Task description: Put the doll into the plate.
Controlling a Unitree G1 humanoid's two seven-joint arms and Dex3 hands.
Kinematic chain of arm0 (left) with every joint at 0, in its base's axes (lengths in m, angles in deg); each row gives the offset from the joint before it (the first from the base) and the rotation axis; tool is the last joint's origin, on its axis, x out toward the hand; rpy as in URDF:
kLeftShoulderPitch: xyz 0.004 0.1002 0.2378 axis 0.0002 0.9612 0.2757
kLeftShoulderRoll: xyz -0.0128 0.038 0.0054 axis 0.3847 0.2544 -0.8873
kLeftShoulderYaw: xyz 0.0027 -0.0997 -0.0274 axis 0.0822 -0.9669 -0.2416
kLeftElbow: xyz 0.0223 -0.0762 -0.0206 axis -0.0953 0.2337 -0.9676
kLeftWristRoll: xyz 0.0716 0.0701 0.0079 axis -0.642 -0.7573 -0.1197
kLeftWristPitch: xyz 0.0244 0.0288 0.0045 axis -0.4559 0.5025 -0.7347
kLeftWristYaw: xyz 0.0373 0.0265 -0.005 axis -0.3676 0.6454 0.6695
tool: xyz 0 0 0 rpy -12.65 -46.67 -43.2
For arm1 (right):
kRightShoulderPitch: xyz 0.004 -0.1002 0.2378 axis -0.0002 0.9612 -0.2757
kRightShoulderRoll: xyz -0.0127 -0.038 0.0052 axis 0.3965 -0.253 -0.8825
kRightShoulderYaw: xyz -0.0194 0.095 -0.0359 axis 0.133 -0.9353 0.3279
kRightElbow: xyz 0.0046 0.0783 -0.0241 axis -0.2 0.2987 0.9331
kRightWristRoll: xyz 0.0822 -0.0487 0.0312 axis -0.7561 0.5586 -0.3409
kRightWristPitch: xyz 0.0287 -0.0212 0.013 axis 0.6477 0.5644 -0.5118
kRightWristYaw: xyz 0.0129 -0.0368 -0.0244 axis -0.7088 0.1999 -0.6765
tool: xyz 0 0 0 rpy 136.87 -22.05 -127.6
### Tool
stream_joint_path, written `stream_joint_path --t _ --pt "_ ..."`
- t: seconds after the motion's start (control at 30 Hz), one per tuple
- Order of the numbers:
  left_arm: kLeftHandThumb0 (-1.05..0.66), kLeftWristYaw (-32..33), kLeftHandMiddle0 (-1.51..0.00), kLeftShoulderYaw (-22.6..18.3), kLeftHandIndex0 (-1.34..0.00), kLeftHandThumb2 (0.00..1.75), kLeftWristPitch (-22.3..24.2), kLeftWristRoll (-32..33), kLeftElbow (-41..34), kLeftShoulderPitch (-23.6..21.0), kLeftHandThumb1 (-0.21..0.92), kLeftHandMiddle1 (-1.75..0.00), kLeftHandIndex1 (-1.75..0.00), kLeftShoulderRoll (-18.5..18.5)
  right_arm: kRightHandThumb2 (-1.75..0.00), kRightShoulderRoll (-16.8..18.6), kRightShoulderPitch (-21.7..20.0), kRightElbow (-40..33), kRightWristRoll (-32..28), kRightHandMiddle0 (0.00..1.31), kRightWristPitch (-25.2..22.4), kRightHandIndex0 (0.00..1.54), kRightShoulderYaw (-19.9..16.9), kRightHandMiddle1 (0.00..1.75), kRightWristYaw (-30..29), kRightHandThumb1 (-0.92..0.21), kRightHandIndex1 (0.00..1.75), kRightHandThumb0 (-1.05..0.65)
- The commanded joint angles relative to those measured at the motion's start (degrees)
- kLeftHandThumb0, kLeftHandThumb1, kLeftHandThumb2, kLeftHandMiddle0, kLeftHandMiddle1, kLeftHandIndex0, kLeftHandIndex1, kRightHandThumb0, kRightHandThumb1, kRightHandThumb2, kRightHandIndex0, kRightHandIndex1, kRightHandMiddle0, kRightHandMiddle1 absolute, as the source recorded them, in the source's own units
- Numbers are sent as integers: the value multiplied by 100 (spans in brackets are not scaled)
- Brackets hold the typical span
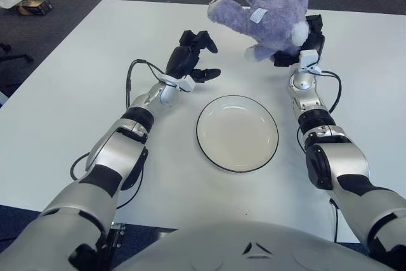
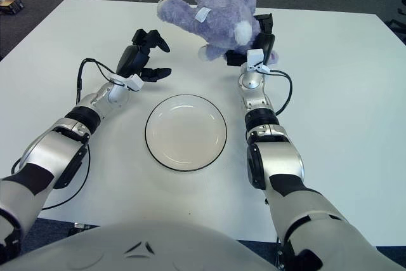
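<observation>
**Doll held above the table, beyond the plate**

The doll (image 1: pixel 266 14), a purple plush animal with white paw tips and a small white tag, is gripped by the right hand (image 1: pixel 303 46) and lifted clear of the table (image 1: pixel 76 93). It hangs tilted, its limbs spreading up and to the left of the hand. The right hand's dark fingers are closed on the doll's lower end, and the forearm rises steeply from the table's right side.

The plate (image 1: pixel 236 132), white with a dark rim, lies flat near the table's middle, nearer the robot than the doll and slightly to its left. Nothing is in it.

The left hand (image 1: pixel 190 60) shows to the upper left of the plate, apart from the doll. Its fingers are spread and hold nothing. A black cable (image 1: pixel 130 74) loops beside its wrist.
</observation>
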Motion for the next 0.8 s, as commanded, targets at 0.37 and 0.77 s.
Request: stream_joint_path --t 0.37,0.77 --pt "-50 -746 0 -287 -3 82 -56 601 -523 311 63 -131 -142 -43 -155 -137 165 -146 839 52 1154 80 209 175 -1008 -11 170 0" --pt "-83 -2861 0 -743 0 56 1394 2263 -3338 1391 72 -128 -126 -167 -158 -957 58 161 2979 54 1372 79 1105 175 -3437 -9 173 0"
